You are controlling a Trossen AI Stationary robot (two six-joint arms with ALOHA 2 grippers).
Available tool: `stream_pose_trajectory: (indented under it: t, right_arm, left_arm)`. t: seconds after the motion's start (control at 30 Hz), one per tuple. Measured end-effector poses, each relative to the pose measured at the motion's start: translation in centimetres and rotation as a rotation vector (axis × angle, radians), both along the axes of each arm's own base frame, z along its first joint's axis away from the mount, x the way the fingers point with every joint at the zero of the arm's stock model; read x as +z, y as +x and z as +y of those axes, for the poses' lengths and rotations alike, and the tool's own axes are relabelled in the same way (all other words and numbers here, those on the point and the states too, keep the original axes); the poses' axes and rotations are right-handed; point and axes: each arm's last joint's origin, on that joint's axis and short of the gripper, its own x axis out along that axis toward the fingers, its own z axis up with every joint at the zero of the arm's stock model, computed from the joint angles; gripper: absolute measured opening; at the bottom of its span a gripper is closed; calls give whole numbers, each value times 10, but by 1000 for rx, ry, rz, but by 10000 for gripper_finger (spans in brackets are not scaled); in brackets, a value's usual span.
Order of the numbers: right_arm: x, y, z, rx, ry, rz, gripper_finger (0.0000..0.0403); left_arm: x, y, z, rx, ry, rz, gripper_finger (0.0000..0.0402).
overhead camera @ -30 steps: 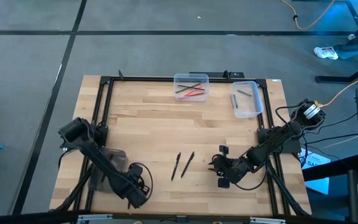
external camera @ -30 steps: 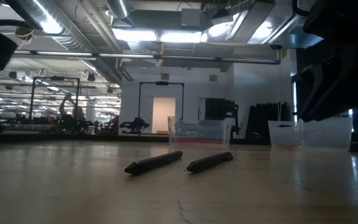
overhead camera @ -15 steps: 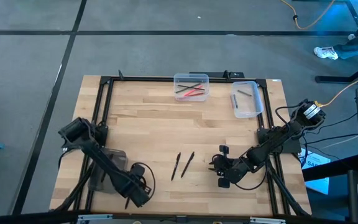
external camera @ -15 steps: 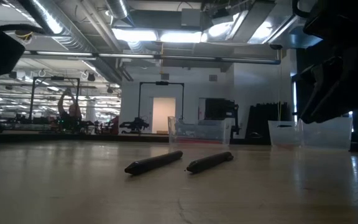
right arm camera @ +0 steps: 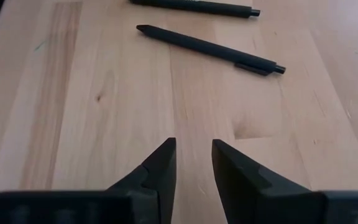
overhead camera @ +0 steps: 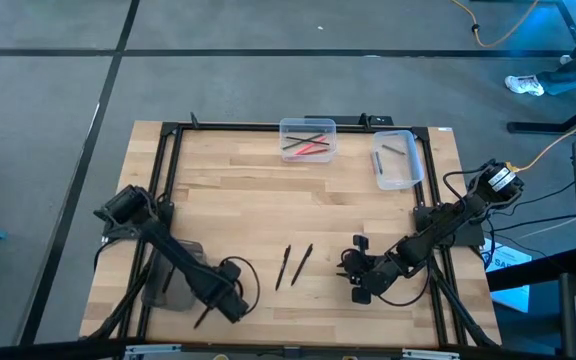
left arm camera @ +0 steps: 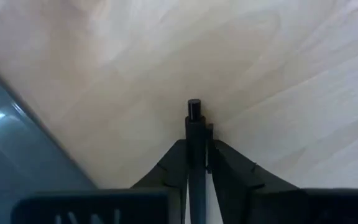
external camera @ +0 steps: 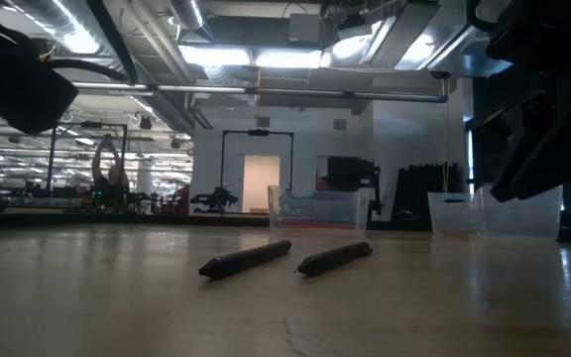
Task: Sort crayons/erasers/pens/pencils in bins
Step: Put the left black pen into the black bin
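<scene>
My left gripper is near the table's front left, beside the dark grey bin, and is shut on a black pen. The pen's other end shows below the arm in the high view. Two more black pens lie flat on the wood in the middle. My right gripper stands open just to their right, touching nothing. Two clear bins holding several items sit at the far edge. My left gripper pinches the black pen between its two fingers. The pen runs along the fingers, and its round end sticks out past the fingertips over the wood. Whether the pen touches the table, I cannot tell.
A black frame runs along the table's left, far and right sides. Bare wood lies between the pens and the far bins. In the low view the two loose pens lie in front of the clear bins.
My left gripper has moved a little toward the table's right and far edge, away from the front left corner. The two loose pens and my right arm have stayed put.
</scene>
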Motion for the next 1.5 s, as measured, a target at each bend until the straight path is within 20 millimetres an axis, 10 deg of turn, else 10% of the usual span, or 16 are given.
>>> stream_pose_trajectory:
  t: [0.27, 0.93, 1.5]
  right_arm:
    - [0, 0, 0, -4, 3, 0, 107]
    - [2, 2, 1, -14, 31, -23, 107]
    - [12, 10, 9, 159, 24, -129, 107]
  left_arm:
    - [15, -5, 11, 2, 110, -63, 33]
    - [134, -80, 60, 106, 153, -129, 36]
    - [81, -117, 48, 157, 197, -50, 73]
